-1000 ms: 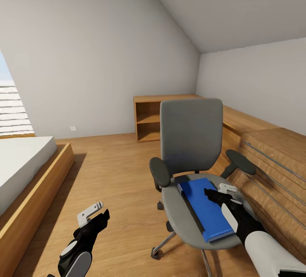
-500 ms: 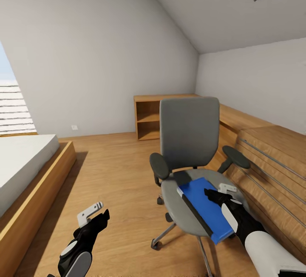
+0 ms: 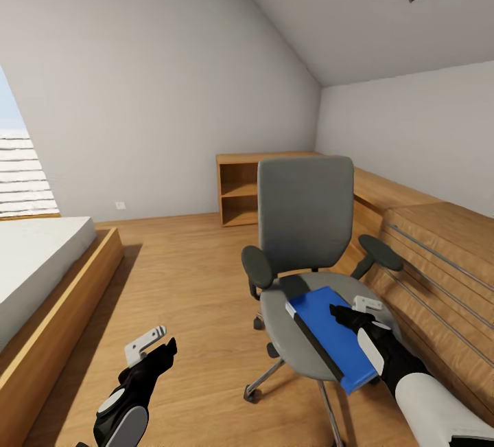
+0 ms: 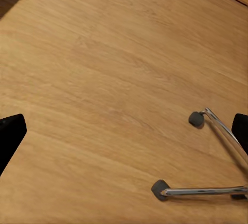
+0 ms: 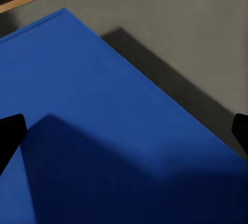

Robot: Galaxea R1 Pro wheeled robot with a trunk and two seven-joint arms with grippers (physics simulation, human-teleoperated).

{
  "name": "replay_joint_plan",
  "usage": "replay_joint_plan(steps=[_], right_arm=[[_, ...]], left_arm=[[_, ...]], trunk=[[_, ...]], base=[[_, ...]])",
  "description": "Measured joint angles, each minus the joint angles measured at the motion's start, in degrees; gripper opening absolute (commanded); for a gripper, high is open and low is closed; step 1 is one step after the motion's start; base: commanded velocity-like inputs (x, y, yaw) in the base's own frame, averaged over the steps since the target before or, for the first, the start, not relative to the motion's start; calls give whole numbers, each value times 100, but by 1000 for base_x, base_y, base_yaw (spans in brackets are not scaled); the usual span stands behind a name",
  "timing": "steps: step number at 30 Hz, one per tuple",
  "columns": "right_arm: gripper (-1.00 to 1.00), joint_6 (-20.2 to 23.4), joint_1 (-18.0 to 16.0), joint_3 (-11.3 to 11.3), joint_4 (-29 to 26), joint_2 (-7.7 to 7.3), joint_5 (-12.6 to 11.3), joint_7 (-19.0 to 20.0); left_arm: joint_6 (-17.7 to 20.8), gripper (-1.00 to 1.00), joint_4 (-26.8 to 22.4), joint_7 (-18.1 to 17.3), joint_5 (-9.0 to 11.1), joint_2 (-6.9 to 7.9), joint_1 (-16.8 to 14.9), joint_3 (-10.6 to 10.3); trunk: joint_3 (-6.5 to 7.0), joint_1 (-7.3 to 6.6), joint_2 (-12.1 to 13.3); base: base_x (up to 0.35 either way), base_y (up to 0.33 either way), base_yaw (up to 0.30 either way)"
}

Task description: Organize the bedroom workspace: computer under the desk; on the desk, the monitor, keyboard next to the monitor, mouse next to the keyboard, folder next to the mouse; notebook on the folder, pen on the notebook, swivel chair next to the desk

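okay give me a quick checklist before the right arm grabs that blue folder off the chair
1. Folder over the seat: the blue folder is held up just above the swivel chair's seat, its near corner past the seat's edge. Ok.
2. Right gripper over the folder: ok in the head view.
3. Right gripper open: fingertips sit wide apart at the edges of the right wrist view, blue cover between. Ok.
4. Fingers touching the folder: cannot tell.
5. Left gripper out of the way: low over the wooden floor, beside the chair's chrome legs, open and empty. Ok.
6. Desk to carry it to: cannot tell.
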Motion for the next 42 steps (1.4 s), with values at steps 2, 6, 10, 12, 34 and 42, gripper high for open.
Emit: replay_joint_plan(steps=[2, 6, 10, 12, 34, 42], right_arm=[[100, -3, 0, -3, 3, 0, 0, 1], [100, -5, 0, -2, 5, 0, 0, 1], [100, -6, 0, -2, 6, -1, 0, -1], [100, -4, 0, -1, 6, -1, 2, -1], [100, -6, 0, -1, 5, 0, 5, 3], [100, -5, -1, 1, 149, 0, -1, 7]], left_arm=[[0, 100, 0, 0, 0, 0, 0, 0], [0, 100, 0, 0, 0, 0, 0, 0], [0, 100, 0, 0, 0, 0, 0, 0], [0, 100, 0, 0, 0, 0, 0, 0], [0, 100, 0, 0, 7, 0, 0, 0], [0, 100, 0, 0, 8, 0, 0, 0]], trunk=[[0, 1, 0], [0, 3, 0], [0, 1, 0], [0, 1, 0], [0, 0, 0], [89, -109, 199]], base=[[-119, 0, 0], [-222, 0, 0], [-122, 0, 0], [-45, 0, 0], [-5, 0, 0], [0, 0, 0]])
